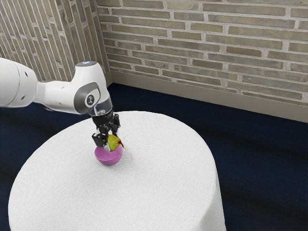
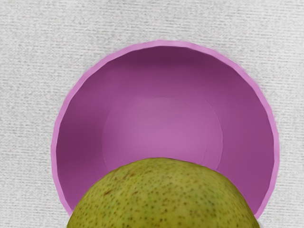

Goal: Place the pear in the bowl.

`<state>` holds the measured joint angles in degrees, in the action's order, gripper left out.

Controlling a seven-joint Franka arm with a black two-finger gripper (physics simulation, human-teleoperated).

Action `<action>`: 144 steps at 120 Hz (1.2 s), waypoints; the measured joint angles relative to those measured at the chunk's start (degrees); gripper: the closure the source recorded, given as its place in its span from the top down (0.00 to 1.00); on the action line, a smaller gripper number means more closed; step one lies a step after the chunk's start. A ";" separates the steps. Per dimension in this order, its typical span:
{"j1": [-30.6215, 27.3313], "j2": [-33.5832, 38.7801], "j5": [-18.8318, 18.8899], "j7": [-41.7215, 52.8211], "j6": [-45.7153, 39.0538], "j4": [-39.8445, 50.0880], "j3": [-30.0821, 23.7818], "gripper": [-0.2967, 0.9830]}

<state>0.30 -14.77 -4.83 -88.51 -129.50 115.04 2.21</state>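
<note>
My gripper [image 1: 108, 140] points down over the pink bowl [image 1: 109, 157], its two fingers on either side of the yellow-green pear [image 1: 113, 142] and shut on it. The pear is at the level of the bowl's rim or just above it, its stem end toward the exterior view's right. In the wrist view the pear [image 2: 164, 199] looms large under the hand, covering part of the bowl [image 2: 164, 123]. The part of the bowl's inside that shows holds nothing.
The bowl stands on a round table with a white cloth [image 1: 159, 178]. The table's curved edge lies well off toward the exterior view's right. A brick wall [image 1: 207, 48] rises behind the dark floor.
</note>
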 joint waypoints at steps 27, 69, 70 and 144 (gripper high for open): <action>-2.02 -0.83 0.03 -0.04 0.20 -0.83 -0.16 0.48; -1.94 -1.12 0.01 -0.03 -0.05 -0.85 -0.19 0.68; -1.93 -1.09 0.01 -0.03 -0.06 -0.85 -0.20 0.68; 0.78 12.33 -1.33 39.77 25.15 -24.46 1.18 0.75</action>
<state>1.07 -2.44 -6.16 -48.74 -104.36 90.58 3.39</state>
